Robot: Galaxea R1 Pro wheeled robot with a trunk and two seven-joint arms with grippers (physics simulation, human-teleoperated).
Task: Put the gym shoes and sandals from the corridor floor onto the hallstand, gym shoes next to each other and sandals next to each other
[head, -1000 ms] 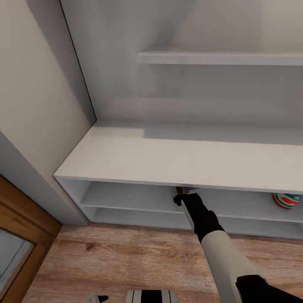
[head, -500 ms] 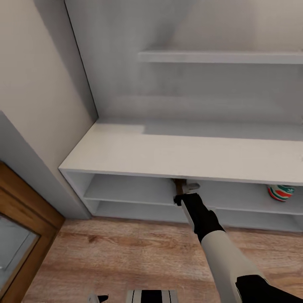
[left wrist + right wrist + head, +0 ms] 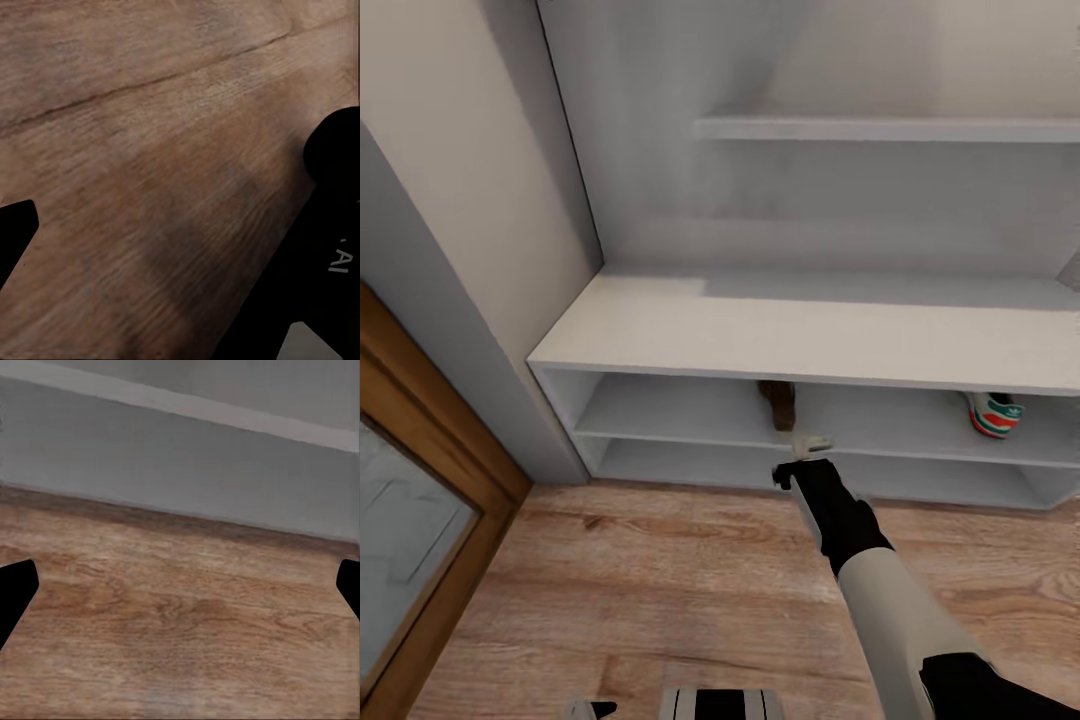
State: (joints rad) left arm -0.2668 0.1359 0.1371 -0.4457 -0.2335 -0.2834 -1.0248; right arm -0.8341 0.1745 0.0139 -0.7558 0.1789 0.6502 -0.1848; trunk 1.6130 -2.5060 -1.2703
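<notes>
Right gripper (image 3: 807, 446) sits at the front of the hallstand (image 3: 810, 340), just outside the upper slot, arm stretched forward and down from lower right. In the right wrist view its fingertips (image 3: 16, 589) sit far apart at the frame edges, nothing between them, corridor floor (image 3: 180, 630) below. One sandal (image 3: 780, 401) lies in the upper slot just behind the gripper, apart from it. One gym shoe (image 3: 992, 413) sits in the same slot, well to the right. Left gripper: one fingertip (image 3: 15, 229) over floor planks, can't tell how far open.
</notes>
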